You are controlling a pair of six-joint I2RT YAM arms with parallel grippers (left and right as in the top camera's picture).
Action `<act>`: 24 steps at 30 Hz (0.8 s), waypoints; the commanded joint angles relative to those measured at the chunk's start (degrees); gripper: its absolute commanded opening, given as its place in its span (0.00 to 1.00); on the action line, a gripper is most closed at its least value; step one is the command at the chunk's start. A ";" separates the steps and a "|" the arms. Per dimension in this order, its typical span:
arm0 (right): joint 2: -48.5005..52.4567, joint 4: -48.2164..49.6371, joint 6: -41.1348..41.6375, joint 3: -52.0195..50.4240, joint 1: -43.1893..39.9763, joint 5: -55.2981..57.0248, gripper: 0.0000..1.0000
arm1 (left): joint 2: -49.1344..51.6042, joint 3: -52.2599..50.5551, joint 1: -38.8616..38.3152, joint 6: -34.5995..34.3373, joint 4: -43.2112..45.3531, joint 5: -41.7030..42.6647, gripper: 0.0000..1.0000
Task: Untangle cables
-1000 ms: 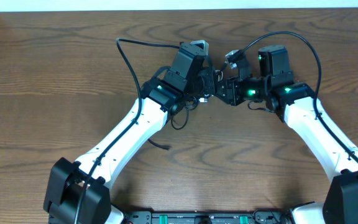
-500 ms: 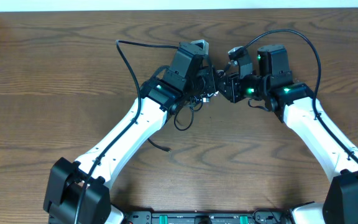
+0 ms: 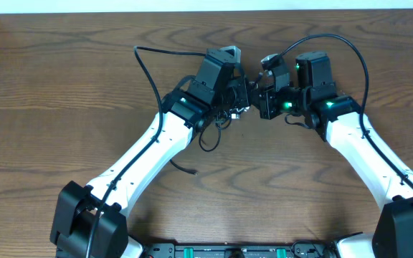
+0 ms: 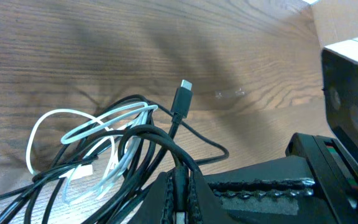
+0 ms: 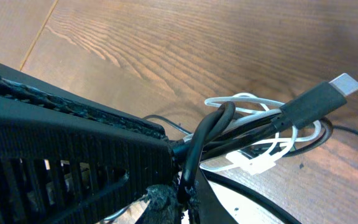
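left gripper (image 4: 179, 182) and right gripper (image 5: 182, 167) were both clamped on black strands of the cables (image 5: 247, 129), bunched btwn them upper-middle of the overhead view, so imo best bet was pulling apart slow w/o cinching it tighter.

Holds both arms (image 3: 149, 147) stretched forward and angled inward, left hand (image 3: 241, 100) and right hand (image 3: 262, 102) almost tip to tip, each clamped tight on the cables (image 5: 247, 130).
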 commanded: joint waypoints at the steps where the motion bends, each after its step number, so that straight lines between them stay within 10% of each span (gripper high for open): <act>1: -1.05 -0.70 0.42 0.02 -2.23 -3.63 0.01 | -0.02 1.07 -0.48 2.49 -0.35 1.31 0.08; 4: -1.07 -0.66 0.42 0.02 -4.79 -9.09 0.01 | -0.02 1.07 -0.44 5.25 -0.35 1.09 0.17; 9: -1.07 -1.40 -0.74 0.02 -10.47 -17.22 0.01 | -0.02 1.07 -0.44 9.88 -1.25 -5.11 0.88; 24: -1.05 -11.87 -18.23 0.02 -12.63 -23.80 0.01 | -0.02 1.07 1.03 13.14 -1.03 -6.16 0.94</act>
